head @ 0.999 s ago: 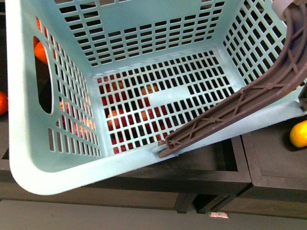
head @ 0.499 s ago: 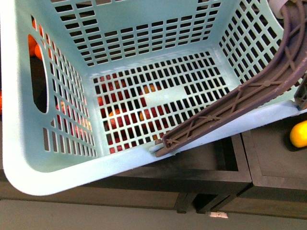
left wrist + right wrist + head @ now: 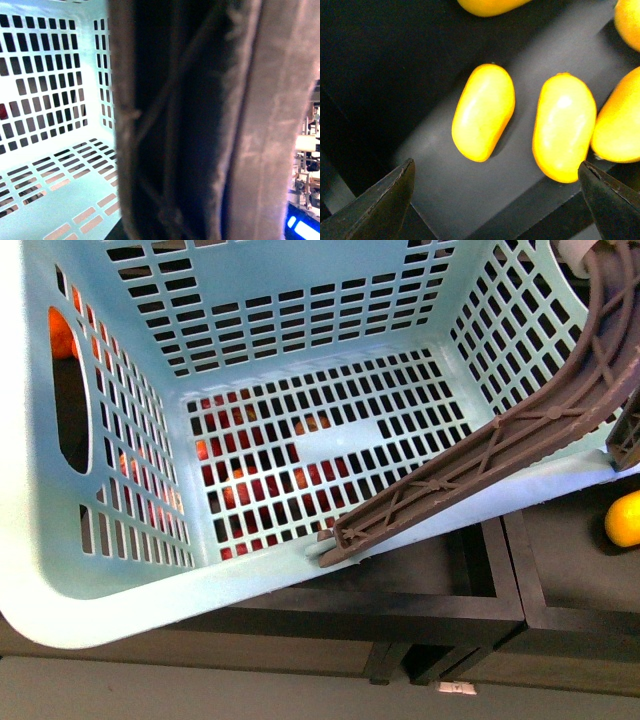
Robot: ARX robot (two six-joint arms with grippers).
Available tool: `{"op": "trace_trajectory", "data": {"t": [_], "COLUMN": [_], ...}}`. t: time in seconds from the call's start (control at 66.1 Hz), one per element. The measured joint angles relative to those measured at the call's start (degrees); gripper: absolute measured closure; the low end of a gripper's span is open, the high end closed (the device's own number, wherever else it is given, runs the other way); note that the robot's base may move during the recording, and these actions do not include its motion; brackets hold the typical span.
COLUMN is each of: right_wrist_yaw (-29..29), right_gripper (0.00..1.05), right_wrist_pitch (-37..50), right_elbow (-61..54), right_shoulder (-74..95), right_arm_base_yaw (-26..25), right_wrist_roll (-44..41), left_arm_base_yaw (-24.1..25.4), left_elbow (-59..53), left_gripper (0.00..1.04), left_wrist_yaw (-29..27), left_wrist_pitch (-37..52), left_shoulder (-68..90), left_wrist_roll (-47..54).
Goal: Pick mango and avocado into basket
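The light teal basket (image 3: pixel 150 590) fills the front view, lifted and tilted, with nothing inside it. Its dark brown handle (image 3: pixel 520 435) crosses the right side. In the left wrist view the handle (image 3: pixel 200 120) fills the frame, with the basket's slotted wall (image 3: pixel 50 100) beside it. My left gripper is shut on the basket's handle; its fingers are hidden. My right gripper (image 3: pixel 497 205) is open above a dark shelf, just short of two yellow mangoes (image 3: pixel 483 112) (image 3: pixel 564 126) lying side by side. One mango (image 3: pixel 624 518) shows at the front view's right edge. The avocado is out of view.
More yellow fruits lie around the two mangoes, at the right (image 3: pixel 620 125) and the top (image 3: pixel 490 5) of the right wrist view. Red fruits (image 3: pixel 240 490) show through the basket's bottom slots, an orange one (image 3: pixel 62 335) through its side hole. Black shelf boxes (image 3: pixel 450 590) stand below.
The basket has shifted a little to the left and toward the camera in the front view. The mango at the right edge has not moved.
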Motion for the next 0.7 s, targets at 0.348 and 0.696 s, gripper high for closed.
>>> {"op": "trace_trajectory", "data": {"t": [0.348, 0.696], "right_wrist_yaw": [1.6, 1.5], "right_gripper": [0.09, 0.09], "right_wrist_pitch": [-5.1, -8.0], "right_elbow": [13.3, 19.8], "right_shoulder": [14.6, 20.5], "right_arm_base_yaw": [2.4, 2.9], "right_wrist_roll": [4.9, 7.7], "left_arm_base_yaw": [0.0, 0.0], "left_elbow": [0.0, 0.0], "left_gripper": [0.91, 0.91], "left_wrist_yaw": [0.0, 0.0], "left_wrist_pitch": [0.0, 0.0], "left_shoulder": [0.0, 0.0], "left_wrist_roll": [0.0, 0.0]}}
